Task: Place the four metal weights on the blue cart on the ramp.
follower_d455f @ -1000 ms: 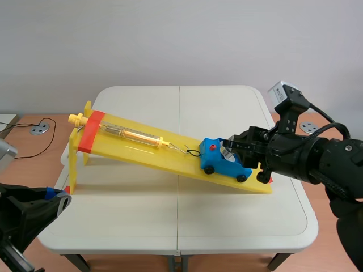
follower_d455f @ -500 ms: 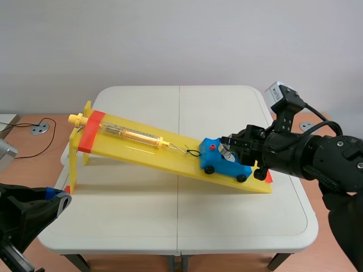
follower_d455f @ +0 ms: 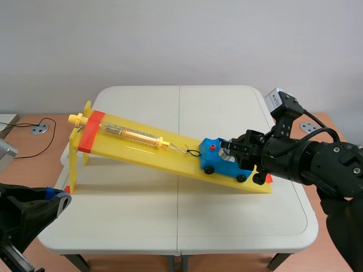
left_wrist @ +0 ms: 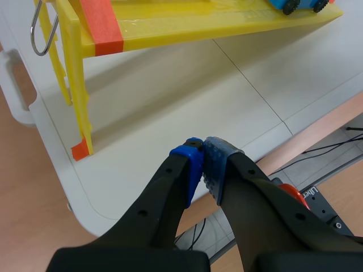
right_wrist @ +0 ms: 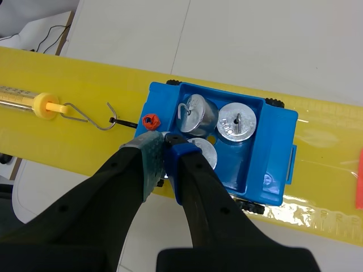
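In blue cart point(right_wrist: 278, 153) | third weight point(right_wrist: 206, 153) half-hidden behind right gripper point(right_wrist: 166, 139)

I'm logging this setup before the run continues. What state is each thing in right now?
Blue cart: on the ramp's low end, loaded.
Metal weights: three visible, one tilted, inside the cart; a fourth not seen.
Spring scale: lying on the ramp, hooked to the cart.
Right gripper: jaws shut, just over the cart.
Left gripper: jaws shut, empty.

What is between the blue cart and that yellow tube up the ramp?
A bent wire hook from the tube, meeting a short black link at the cart, seen in the right wrist view.
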Robot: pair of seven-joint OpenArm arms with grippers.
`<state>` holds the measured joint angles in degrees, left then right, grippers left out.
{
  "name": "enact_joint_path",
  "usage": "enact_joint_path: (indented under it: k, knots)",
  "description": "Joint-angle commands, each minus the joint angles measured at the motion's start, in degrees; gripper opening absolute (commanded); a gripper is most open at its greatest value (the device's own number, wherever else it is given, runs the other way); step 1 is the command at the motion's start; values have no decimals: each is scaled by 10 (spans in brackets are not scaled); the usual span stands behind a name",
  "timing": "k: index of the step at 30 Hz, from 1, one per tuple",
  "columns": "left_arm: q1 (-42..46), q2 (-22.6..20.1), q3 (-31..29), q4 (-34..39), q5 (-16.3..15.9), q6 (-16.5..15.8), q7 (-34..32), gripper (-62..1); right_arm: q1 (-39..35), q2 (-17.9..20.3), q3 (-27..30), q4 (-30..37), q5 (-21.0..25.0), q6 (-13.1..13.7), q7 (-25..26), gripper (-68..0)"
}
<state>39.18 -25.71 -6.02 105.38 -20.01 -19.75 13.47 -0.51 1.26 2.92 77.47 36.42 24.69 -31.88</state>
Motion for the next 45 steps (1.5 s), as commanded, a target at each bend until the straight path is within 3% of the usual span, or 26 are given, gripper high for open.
enact_joint_path:
  k: [1,7,17,21,29,33,40,45]
  knots:
    - [-13,12,-8,40,-42,-10,-59,-573,64,-8,14,31,41,22,93,-669]
    - [-13,12,-8,40,-42,-10,-59,-573,64,-8,16,31,32,-27,96,-669]
    - [-13,12,-8,40,-42,-10,-59,-573,67,-8,16,31,21,-28,108,-668]
    - [-13,12,-8,40,-42,-10,-59,-573,70,-8,16,31,17,-28,108,-613]
    - [-13,12,-8,40,-42,-10,-59,-573,71,-8,16,30,13,-28,108,-603]
    - [-13,12,-8,40,-42,-10,-59,-573,74,-8,16,30,12,-28,109,-487]
    - [-13,12,-8,40,-42,-10,-59,-573,73,-4,56,35,13,18,110,-455]
    - [-13,12,-8,40,-42,-10,-59,-573,66,24,84,68,17,53,85,-455]
